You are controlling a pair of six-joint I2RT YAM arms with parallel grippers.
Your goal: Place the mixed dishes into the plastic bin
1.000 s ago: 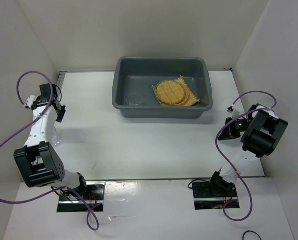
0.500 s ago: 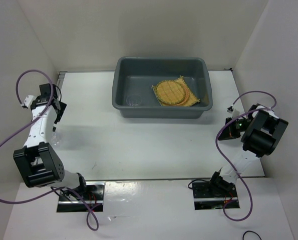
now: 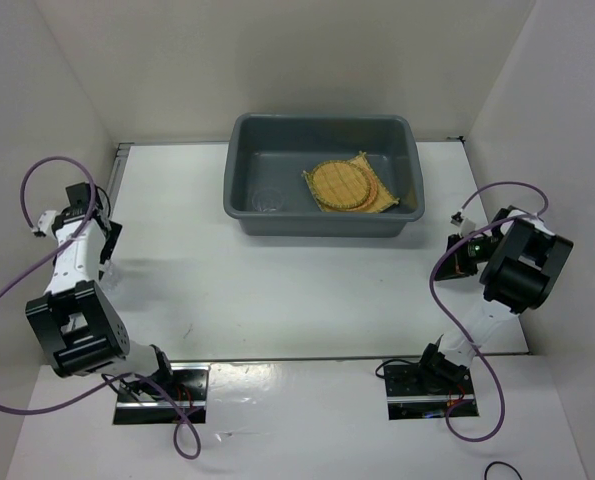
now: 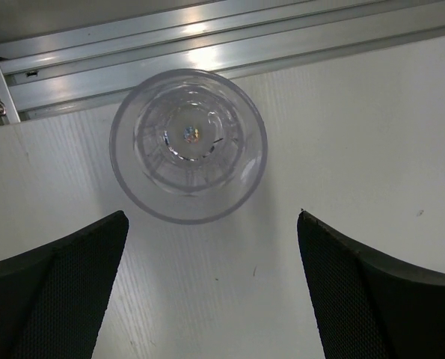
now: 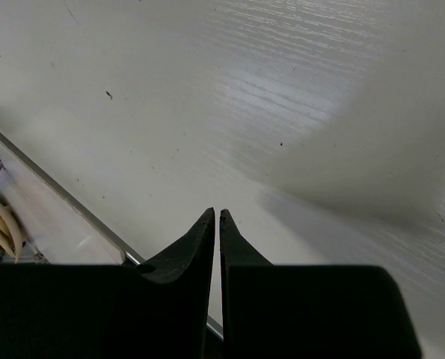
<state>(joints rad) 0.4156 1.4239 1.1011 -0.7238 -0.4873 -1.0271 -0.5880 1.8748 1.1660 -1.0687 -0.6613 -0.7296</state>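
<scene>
On the white surface point(image 3: 277, 290), the cup point(image 4: 188, 146) stands near the left edge, just beyond your wide-open left pincer point(image 4: 211, 224), so closing before advancing could clip its rim and topple it; the right pincer point(image 5: 216, 213) is closed, empty.

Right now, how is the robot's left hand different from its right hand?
The left hand is wide open; the right hand is shut tight. The left hand points down at a clear cup just past its fingers, not touching it; the right hand faces just the white table. Both have dark fingers, and both hold nothing.
</scene>
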